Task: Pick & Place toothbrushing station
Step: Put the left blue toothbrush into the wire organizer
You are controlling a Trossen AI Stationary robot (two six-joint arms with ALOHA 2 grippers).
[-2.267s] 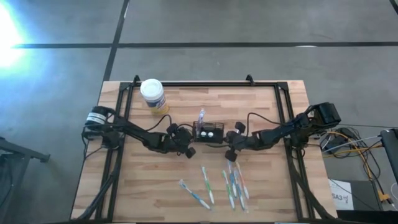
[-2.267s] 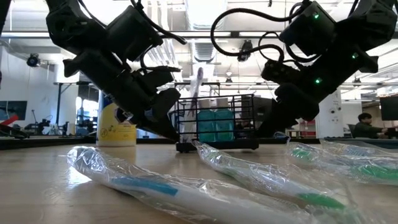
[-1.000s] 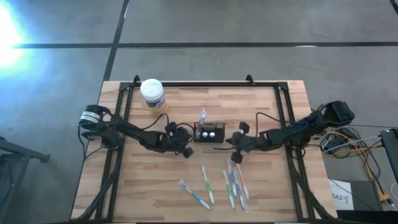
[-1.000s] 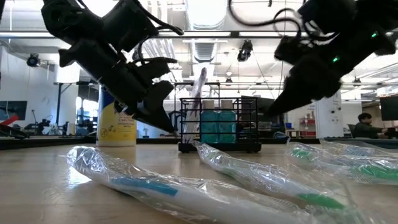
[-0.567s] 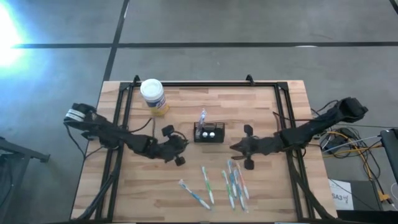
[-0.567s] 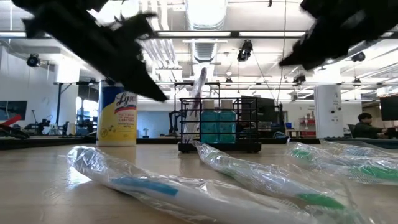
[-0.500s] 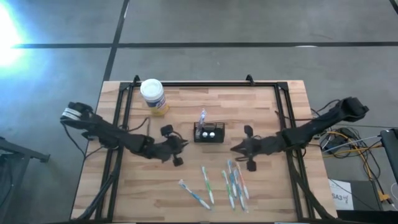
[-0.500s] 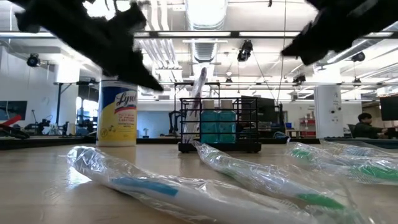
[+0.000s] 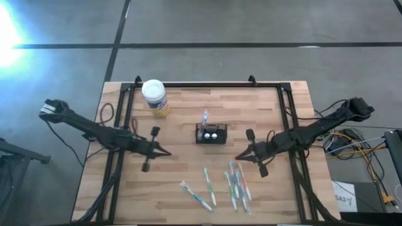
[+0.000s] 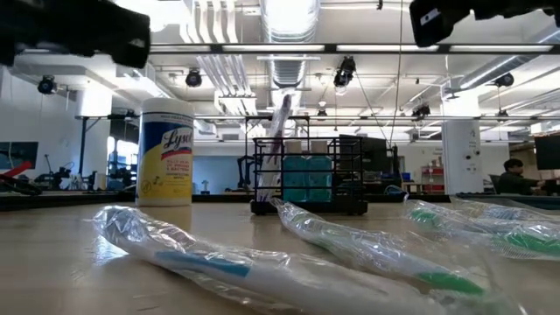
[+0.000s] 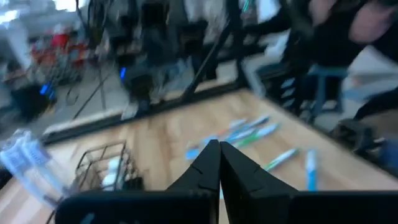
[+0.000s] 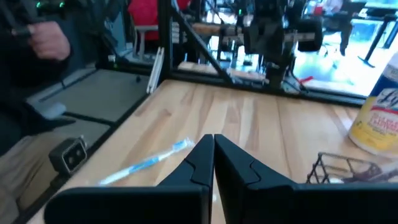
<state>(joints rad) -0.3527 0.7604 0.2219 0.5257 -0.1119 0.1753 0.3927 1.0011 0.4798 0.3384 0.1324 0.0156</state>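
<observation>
The toothbrushing station (image 9: 211, 134) is a small black wire holder standing on its base mid-table. It also shows in the low view (image 10: 306, 179) and in both wrist views (image 11: 106, 168) (image 12: 348, 168). A wrapped toothbrush (image 9: 203, 117) sticks upright out of it. My left gripper (image 9: 168, 154) hangs shut to the station's left, apart from it, pointing level toward it (image 11: 219, 146). My right gripper (image 9: 237, 158) hangs shut to the station's right and a little nearer, also apart (image 12: 213, 138). Neither holds anything.
Several wrapped toothbrushes (image 9: 235, 185) (image 9: 198, 196) lie loose near the table's front edge. They fill the foreground in the low view (image 10: 262, 262). A white-lidded wipes canister (image 9: 154, 96) stands at the far left. A black frame (image 9: 201, 83) runs round the table's back and sides.
Both grippers have drawn back from the station and risen. The left one went toward the table's left edge and levelled out. The right one went toward the right and near edges. The station has stayed where it stood, with the toothbrush still upright in it.
</observation>
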